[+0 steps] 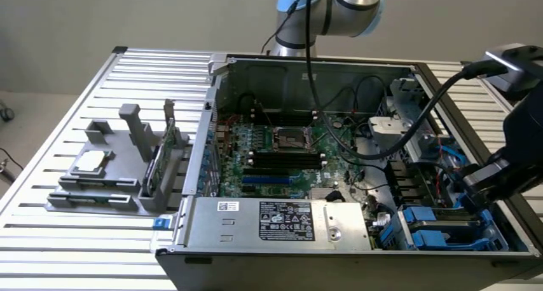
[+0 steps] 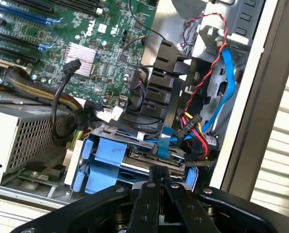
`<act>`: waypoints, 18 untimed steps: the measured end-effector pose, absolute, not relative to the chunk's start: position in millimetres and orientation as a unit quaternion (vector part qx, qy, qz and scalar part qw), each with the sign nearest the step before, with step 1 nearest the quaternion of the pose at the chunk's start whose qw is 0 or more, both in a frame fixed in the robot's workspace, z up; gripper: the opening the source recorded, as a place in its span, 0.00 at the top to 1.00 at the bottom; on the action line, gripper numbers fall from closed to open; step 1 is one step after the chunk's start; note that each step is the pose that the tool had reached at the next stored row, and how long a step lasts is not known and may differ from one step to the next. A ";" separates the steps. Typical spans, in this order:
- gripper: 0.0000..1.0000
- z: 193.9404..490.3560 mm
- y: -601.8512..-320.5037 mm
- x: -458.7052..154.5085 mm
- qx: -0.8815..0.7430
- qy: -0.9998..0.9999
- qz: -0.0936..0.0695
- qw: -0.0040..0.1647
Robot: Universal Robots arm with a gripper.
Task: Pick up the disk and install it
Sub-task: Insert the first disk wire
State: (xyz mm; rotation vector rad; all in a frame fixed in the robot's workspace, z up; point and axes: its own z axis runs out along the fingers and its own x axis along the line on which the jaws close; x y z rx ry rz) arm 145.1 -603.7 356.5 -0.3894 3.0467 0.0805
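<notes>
Clenched tight, the tool (image 2: 159, 177) has its two black fingers (image 2: 146, 194) pressed together with nothing visible between them. It hangs over the corner of the open computer case (image 1: 222, 65) that lies toward the exterior view's right and nearest that camera, with the arm's dark wrist (image 1: 509, 170) reaching in over the case's side wall.

The disk (image 2: 129, 167) sits inside the case, in the drive bay of that same corner, standing on its edge with its blue carrier frame (image 2: 83, 165) showing at both ends. In the wrist view the fingertips are right at the disk's near edge; whether they actually touch it cannot be told. A blue ribbon lead (image 2: 164, 141) runs down to the bay just beyond the fingertips, and a bundle of red, yellow and black wires (image 2: 195, 128) lies beside it.

Within the case, the silver power supply (image 1: 280, 221) with its black-and-white label lies along the near wall next to the bay, and the green motherboard (image 1: 271, 151) covers the floor behind it.

Outside the case, toward the exterior view's left, a grey fixture (image 1: 110, 176) stands on the slatted tabletop (image 1: 51, 240) with a small silver chip (image 1: 91, 162) resting on it.
</notes>
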 end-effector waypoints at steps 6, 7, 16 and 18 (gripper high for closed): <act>0.89 356.5 -603.7 145.1 -0.078 0.996 0.024 0.036; 0.89 356.5 -603.7 145.1 -0.070 0.997 0.024 0.036; 0.89 356.5 -603.7 145.1 0.003 0.999 0.021 0.038; 0.89 356.5 -603.7 145.1 0.018 0.999 0.021 0.038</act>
